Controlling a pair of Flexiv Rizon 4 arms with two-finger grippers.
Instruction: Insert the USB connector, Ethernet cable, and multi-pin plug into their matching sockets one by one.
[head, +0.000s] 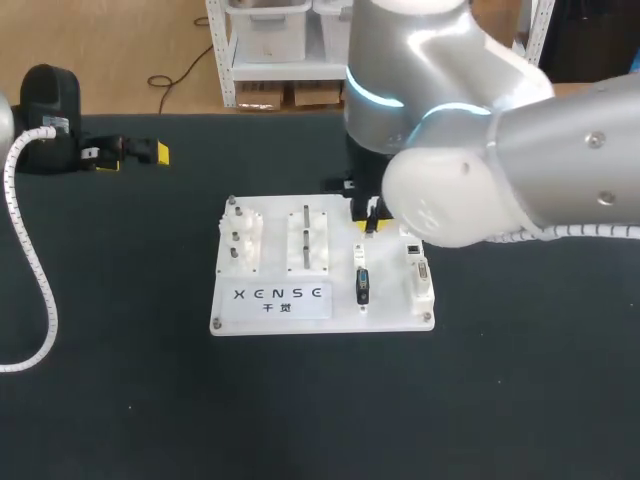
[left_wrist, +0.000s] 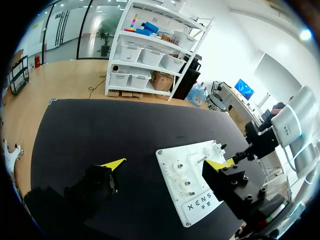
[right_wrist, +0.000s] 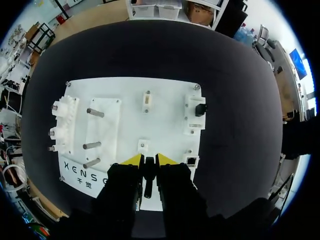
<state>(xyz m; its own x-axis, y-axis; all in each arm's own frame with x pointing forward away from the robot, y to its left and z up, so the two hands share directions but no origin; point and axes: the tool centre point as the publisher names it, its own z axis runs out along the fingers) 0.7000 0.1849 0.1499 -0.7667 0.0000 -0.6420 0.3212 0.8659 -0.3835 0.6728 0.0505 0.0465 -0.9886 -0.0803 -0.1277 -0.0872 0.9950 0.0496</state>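
Above the board (head: 390, 305), at its 1 o'clock corner, a black connector (right_wrist: 148, 182) is clamped by the right end effector (right_wrist: 149, 160); the left end effector (left_wrist: 165, 164) is spread wide.

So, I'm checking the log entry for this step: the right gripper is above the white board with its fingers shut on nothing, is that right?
Not quite. The right gripper is above the white board, but it is not empty: its fingers are shut on a black plug, with one yellow tip on each side of it. The right wrist view shows this.
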